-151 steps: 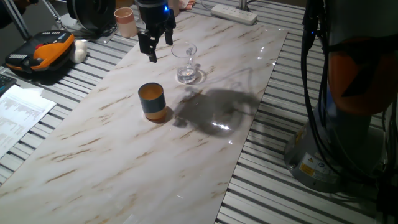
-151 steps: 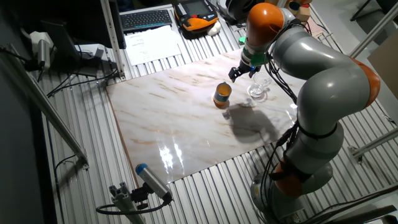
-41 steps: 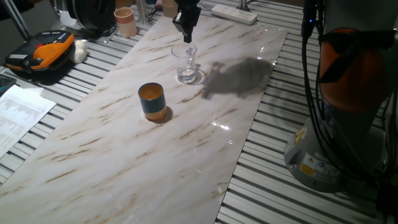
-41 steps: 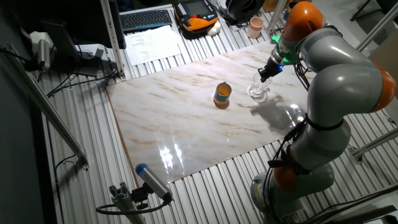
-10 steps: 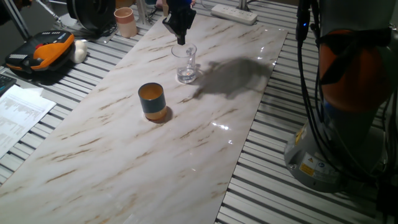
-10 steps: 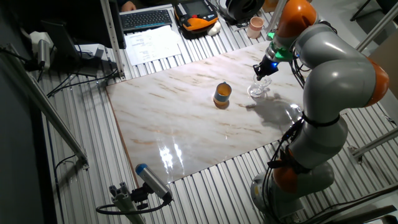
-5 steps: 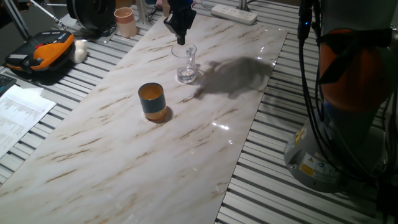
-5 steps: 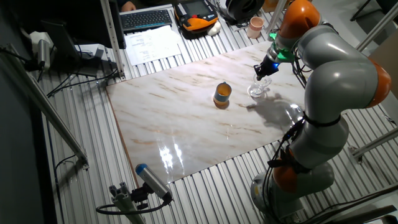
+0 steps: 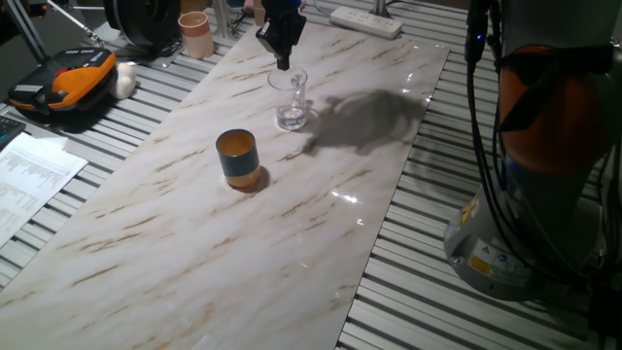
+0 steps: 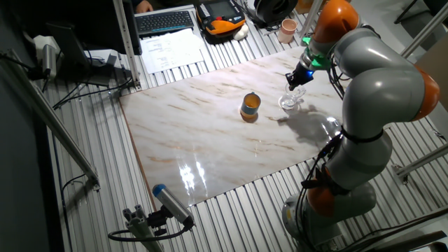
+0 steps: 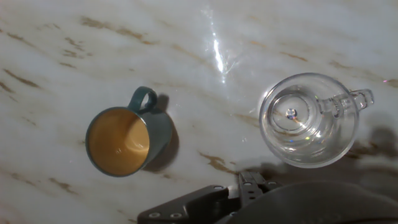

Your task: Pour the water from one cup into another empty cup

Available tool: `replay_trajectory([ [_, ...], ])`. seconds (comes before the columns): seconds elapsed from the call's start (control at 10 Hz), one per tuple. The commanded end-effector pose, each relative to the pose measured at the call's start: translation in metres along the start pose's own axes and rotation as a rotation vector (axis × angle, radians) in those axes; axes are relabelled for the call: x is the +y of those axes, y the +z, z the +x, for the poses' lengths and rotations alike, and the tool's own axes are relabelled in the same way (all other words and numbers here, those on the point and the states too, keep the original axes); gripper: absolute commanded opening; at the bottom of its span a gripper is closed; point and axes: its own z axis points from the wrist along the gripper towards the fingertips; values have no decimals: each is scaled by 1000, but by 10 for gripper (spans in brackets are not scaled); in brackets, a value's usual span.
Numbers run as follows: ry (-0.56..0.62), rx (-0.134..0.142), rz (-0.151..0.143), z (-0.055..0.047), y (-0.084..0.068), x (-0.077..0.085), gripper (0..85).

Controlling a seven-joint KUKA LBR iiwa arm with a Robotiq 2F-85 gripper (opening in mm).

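The clear glass cup (image 9: 290, 97) stands upright on the marble board (image 9: 194, 243), with a little water barely showing at its thick base (image 11: 292, 134). In the hand view its handle (image 11: 356, 97) points right. The dark teal cup (image 9: 236, 157) with its orange inside stands upright and empty a short way in front of it, also seen from above (image 11: 127, 140). My gripper (image 9: 282, 60) hangs just above the far left rim of the glass, touching nothing. Its fingertips (image 11: 250, 182) look pressed together, with nothing held. From the other side the gripper (image 10: 292, 80) sits over the glass (image 10: 290, 100).
A pinkish-beige cup (image 9: 195, 34) stands off the board at the back left. A white power strip (image 9: 365, 19) lies at the back. An orange-black device (image 9: 63, 83) and papers (image 9: 29, 175) lie to the left. The arm's base (image 9: 525, 214) is at the right.
Over the last second the gripper has stayed still above the glass, closed. Both cups stand where they were.
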Motion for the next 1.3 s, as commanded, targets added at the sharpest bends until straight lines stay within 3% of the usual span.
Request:
replay_trajectory([
  [0.0,-16,-3,6,-1,-1,-1,0],
  [0.3,-60,3,21,-12,-9,-21,0],
  [0.4,-72,10,13,-17,-11,-29,0],
  [0.8,-115,-2,16,-19,-4,-49,0],
  [1.2,-146,-19,0,-23,5,-70,0],
])
